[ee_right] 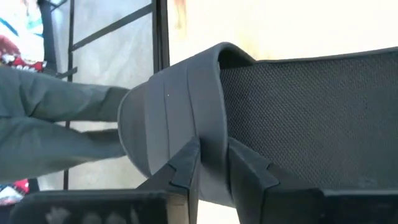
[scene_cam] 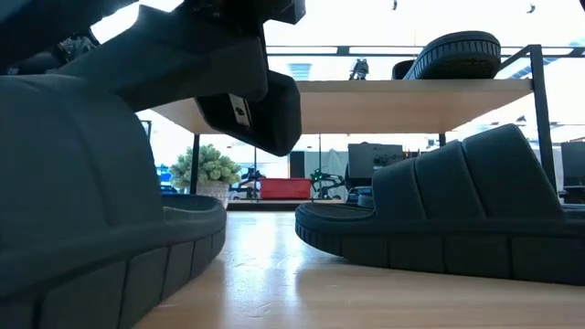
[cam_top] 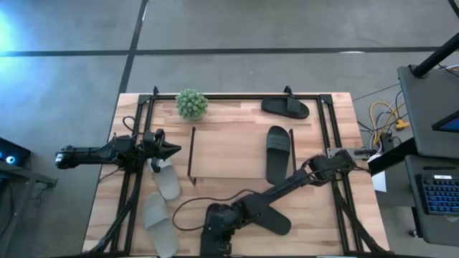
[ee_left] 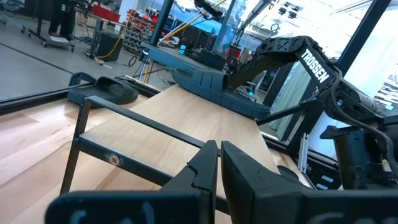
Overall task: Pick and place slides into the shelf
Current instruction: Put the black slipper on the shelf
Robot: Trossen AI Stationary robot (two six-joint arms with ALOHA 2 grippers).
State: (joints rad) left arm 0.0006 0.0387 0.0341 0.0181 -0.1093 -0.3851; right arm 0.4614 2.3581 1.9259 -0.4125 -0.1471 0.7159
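Observation:
My right gripper (ee_right: 211, 163) is at the table's near edge (cam_top: 215, 231), shut on a black slide (ee_right: 298, 112), which fills the left of the low view (scene_cam: 82, 219). My left gripper (ee_left: 219, 158) is shut and hovers at the left end (cam_top: 174, 150) of the shelf (cam_top: 229, 154), touching nothing. One black slide (cam_top: 277, 152) lies on the shelf's top board near its right end. Another black slide (cam_top: 285, 107) lies by the far edge. A third (cam_top: 276, 218) rests on its sole on the table under the right arm. Two grey-beige slides (cam_top: 166, 183) (cam_top: 159, 223) lie near the left arm. My right gripper pinches the black slide's broad strap at its edge (ee_right: 211, 140), one finger (ee_right: 185, 167) on the strap's outer face and the other (ee_right: 249, 171) on the footbed side. The fingers come down from above (scene_cam: 247, 100). Whether the sole is off the table, I cannot tell.
A black rail frame (cam_top: 140, 129) runs around the table's sides. A small green potted plant (cam_top: 191, 104) stands at the far left of the shelf. A dark cable (cam_top: 190, 208) loops on the near part of the table. The shelf board's left and middle parts (ee_left: 186, 118) are bare.

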